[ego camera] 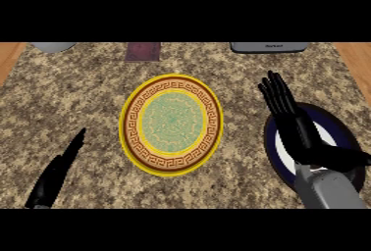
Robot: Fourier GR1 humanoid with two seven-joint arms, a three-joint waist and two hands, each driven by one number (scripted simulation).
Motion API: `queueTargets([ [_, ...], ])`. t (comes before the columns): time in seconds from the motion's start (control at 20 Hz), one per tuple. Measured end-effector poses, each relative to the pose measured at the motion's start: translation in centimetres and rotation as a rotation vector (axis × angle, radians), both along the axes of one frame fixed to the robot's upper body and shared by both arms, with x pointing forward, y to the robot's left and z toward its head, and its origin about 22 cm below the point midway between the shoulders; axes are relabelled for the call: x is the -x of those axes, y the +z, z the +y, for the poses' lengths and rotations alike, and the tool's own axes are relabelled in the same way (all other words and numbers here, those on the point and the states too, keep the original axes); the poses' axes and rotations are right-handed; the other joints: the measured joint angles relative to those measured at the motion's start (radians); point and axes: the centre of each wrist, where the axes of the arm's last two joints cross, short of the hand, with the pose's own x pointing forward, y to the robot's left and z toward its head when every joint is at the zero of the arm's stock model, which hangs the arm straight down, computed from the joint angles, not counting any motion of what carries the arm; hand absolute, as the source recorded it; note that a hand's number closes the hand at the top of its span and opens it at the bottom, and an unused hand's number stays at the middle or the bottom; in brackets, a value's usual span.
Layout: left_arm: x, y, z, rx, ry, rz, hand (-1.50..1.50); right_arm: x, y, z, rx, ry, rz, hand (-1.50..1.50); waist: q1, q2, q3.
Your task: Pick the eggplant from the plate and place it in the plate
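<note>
at the fingers (279, 95) of the black right hand (297, 132): straight, held side by side, clamped on nothing, pointing to the far side. placed over the left part of the round white plate with a dark blue rim (342, 125), on the right of the speckled brown stone counter (80, 98); cannot tell whether touching it or hovering above. no eggplant to be seen anywhere; if on that plate, then hidden beneath the palm and the grey forearm, so impossible to say which way from the fingertips or how its long axis runs. judged as the reach ahead of the grasp, with nothing picked up yet. further left, well apart from the dark-rimmed plate and lying bare in the middle of the counter: the round yellow-rimmed plate with a brown key-pattern band and a pale green centre (172, 120), presumably the goal. so, for the coming move, probably a carry leftward from right plate to middle plate, with the right hand plainly the nearer one to the source. at the near left, the black left hand (58, 171), seen edge-on, fingers straight and together, holding nothing, resting apart from both plates. along the far edge, a pale grey rounded object (52, 46), a dark maroon rectangle (143, 51) and a grey appliance (270, 47), all away from that path.
</note>
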Motion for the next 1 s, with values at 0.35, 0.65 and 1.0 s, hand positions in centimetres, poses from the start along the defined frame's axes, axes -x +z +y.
queueTargets([
  [0.35, -2.7, 1.9, -1.5, 0.124, 0.009, -0.160, 0.00, -1.1, -1.6, -5.5, 0.069, 0.006, 0.377, 1.50, 0.039, -0.014, -0.006],
  [0.65, -2.8, 1.6, -1.7, 0.242, 0.026, -0.205, 0.00, -0.7, -4.4, -10.5, 0.135, -0.269, 0.505, -1.50, 0.036, -0.019, -0.001],
  [1.0, -3.5, 1.3, -1.3, 0.276, 0.036, -0.212, 0.00, 2.1, -3.8, -14.0, 0.217, -0.350, 0.473, -1.50, 0.024, -0.025, 0.001],
])
